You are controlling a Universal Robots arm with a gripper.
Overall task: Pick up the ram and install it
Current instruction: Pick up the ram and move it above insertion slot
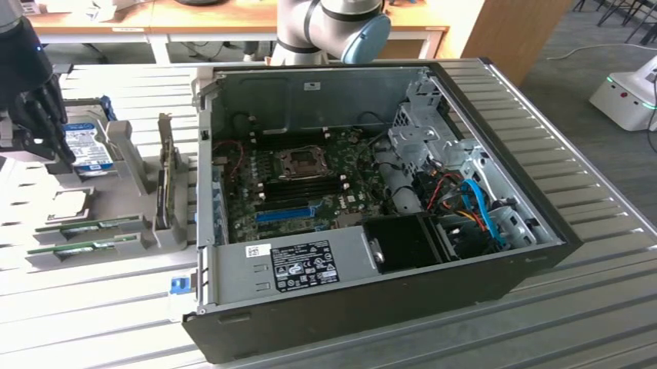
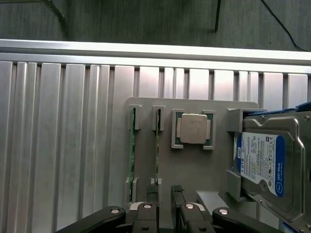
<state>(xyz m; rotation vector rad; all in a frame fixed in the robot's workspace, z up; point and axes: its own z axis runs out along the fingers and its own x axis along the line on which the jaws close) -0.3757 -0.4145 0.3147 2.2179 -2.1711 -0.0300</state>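
Observation:
Two ram sticks [image 1: 91, 227] [image 1: 82, 247], slim and green, stand on edge in slots of a grey holder [image 1: 61, 257] at the exterior view's left. In the wrist view the same sticks show as thin green edges [image 2: 131, 155] [image 2: 157, 153] in the holder [image 2: 194, 170]. My gripper [image 1: 43, 142] hangs above the holder, apart from the sticks. Its black fingers [image 2: 146, 217] stand open around a gap [image 2: 166, 216], with nothing between them. The nearer stick's end lies just ahead of the fingertips.
A silver processor [image 2: 193, 128] and a blue-labelled hard drive [image 2: 265, 162] sit in the same holder. The open computer case [image 1: 534, 257] fills the table's middle, with the motherboard's black memory slots [image 1: 308, 184] and a blue slot [image 1: 282, 214] inside. The arm's base [image 1: 328, 31] stands behind the case.

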